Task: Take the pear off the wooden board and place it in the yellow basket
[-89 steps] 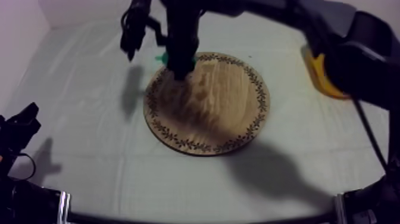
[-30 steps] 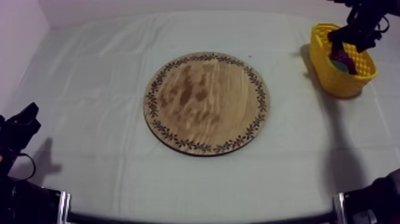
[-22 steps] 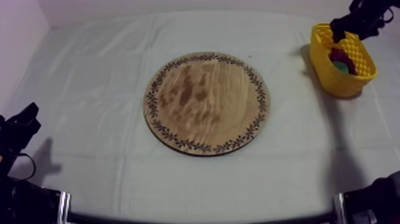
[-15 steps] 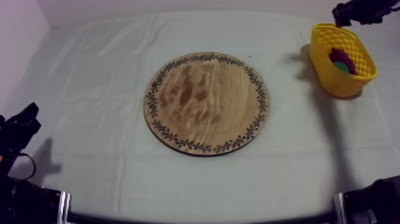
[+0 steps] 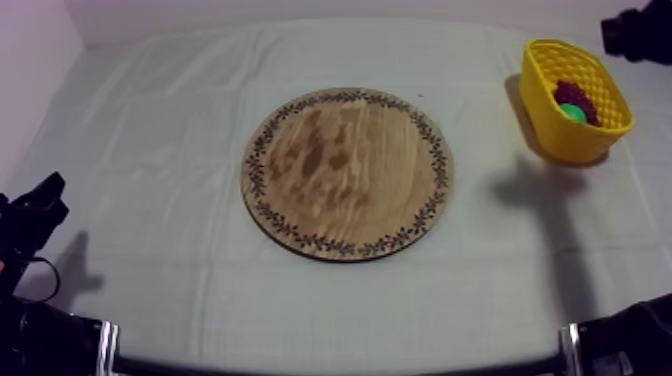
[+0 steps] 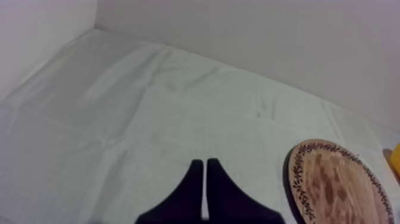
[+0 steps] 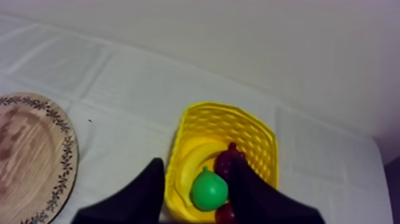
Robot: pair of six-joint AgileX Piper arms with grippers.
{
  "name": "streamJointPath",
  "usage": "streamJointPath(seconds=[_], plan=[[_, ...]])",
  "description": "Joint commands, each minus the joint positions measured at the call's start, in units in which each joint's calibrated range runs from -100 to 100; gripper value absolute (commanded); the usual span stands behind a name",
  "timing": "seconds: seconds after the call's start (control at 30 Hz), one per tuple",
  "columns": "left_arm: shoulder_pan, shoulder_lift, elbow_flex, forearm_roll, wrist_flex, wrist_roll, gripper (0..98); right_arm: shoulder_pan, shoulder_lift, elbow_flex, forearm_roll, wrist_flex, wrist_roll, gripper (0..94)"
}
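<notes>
**A:** Item one, nearest. Left claw (image 5: 35, 208), lower left of the top view?

**B:** Parked at the near edge of the worktop (image 5: 150, 130). Fingers pressed together into a narrow wedge, nothing between them.

**A:** Item two, centre?

**B:** Board (image 5: 345, 175). Bare, no fruit on it.

**A:** Item three, upper right?

**B:** Basket (image 5: 548, 122). The pear (image 7: 209, 189) lies inside it, beside a banana (image 7: 191, 165) and a dark red fruit (image 7: 229, 162). Right claw (image 7: 196, 164) hangs above the basket, fingers spread, carrying nothing.

**A:** Step in hand?

**B:** By my reckoning the delivery is made, and what remains is pulling clear. It is best done straight up and away, fingers kept apart, so that neither tip clips the rim or drags the pear out.

**A:** Gaps in the record?

**B:** The pear's underside is sunk behind the basket wall. One finger covers part of the dark red fruit, so I cannot tell whether it is a bunch or a single piece. The right arm (image 5: 632, 35) is cut off at the upper right edge of the top view.
</notes>
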Motion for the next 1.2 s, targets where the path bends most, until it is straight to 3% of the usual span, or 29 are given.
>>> streamJointPath(seconds=[0.0,0.17,0.37,0.6,0.73,0.93,1.17], plan=[[0.0,0.0,0.0,-0.02,0.0,0.0,0.1,-0.2,-14.2,12.2,-4.4,-4.7,4.0,28.2],[0.0,0.0,0.0,-0.02,0.0,0.0,0.1,-0.6,-27.7,25.4,-12.3,-7.0,12.0,23.1],[0.0,0.0,0.0,-0.02,0.0,0.0,0.1,-0.7,-39.7,36.7,-15.3,-7.4,14.9,17.2],[0.0,0.0,0.0,-0.02,0.0,0.0,0.1,-0.5,-48.5,44.7,-15.8,-7.8,13.6,7.9],[0.0,0.0,0.0,-0.02,0.0,0.0,0.1,-0.7,-51.9,46.4,-14.9,-5.7,10.7,2.8],[0.0,0.0,0.0,-0.02,0.0,0.0,0.1,-0.7,-53.0,46.9,-12.3,-0.9,5.6,1.0],[0.0,0.0,0.0,-0.02,0.0,0.0,0.1,-0.9,-53.2,47.0,-11.0,2.1,5.8,1.0]])
